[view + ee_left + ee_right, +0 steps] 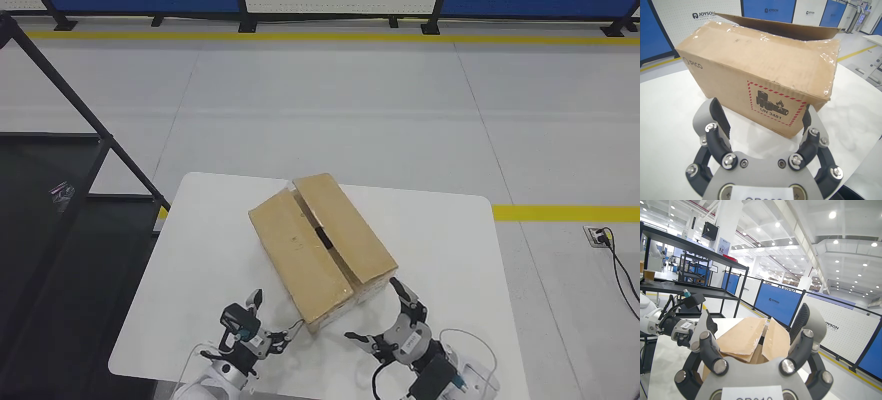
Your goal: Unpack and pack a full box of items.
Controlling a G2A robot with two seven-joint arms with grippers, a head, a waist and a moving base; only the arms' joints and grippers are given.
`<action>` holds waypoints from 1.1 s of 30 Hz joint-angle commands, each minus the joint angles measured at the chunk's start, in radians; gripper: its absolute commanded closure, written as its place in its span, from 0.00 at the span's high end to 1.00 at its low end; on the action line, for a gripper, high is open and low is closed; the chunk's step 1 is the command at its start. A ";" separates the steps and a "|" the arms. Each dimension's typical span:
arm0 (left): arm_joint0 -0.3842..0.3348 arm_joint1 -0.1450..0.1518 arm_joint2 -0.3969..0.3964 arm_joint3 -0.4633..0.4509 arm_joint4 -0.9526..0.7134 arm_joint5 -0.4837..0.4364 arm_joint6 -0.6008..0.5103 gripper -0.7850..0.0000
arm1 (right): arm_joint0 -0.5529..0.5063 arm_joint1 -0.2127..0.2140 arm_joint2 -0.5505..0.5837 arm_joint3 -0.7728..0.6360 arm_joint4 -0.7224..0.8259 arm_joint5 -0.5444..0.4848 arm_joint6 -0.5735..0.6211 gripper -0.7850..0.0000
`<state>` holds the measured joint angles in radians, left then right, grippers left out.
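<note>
Holds the left gripper [761, 106] wide open and empty, its black-padded fingers [719, 115] spread across the long side face of a brown cardboard box [761, 62]. Cannot tell whether either pad touches the card. Carries, on that side face, a red-hatched warning label [772, 106], with wrinkled clear tape along the edges above.

Holds the right gripper [755, 310] open and empty too, low at the box's near right corner, facing along the two top flaps [745, 336]. Shows a narrow gap between those flaps from here, and the left gripper just beyond the box's long side.

From above, places both grippers at the table's near edge, the left [272, 312] and the right [375, 312] flanking the box's nearest corner. Sets the box [310, 245] diagonally at the middle of a white round-cornered table [440, 230], flaps partly raised with an open gap between them.

Beyond the table: a black metal rack [60, 200] to the left, a yellow floor line [565, 212] to the right, blue and white partition panels [776, 300] farther off.
</note>
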<state>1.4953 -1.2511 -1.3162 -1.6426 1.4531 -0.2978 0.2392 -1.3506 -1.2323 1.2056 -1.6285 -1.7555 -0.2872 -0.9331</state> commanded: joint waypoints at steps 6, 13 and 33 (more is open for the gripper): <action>-0.024 -0.003 0.043 0.006 0.025 -0.010 -0.011 1.00 | -0.020 -0.001 0.021 0.015 0.115 0.003 0.002 1.00; -0.051 -0.005 0.075 0.020 0.044 -0.018 -0.018 1.00 | -0.034 -0.003 0.053 0.040 0.284 -0.046 0.017 1.00; 0.011 0.012 -0.090 -0.020 -0.103 0.015 0.039 1.00 | -0.055 -0.007 0.065 -0.066 0.703 -0.188 0.388 1.00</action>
<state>1.5001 -1.2401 -1.3969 -1.6570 1.3635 -0.2770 0.2778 -1.4056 -1.2399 1.2662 -1.6816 -1.0915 -0.4811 -0.5948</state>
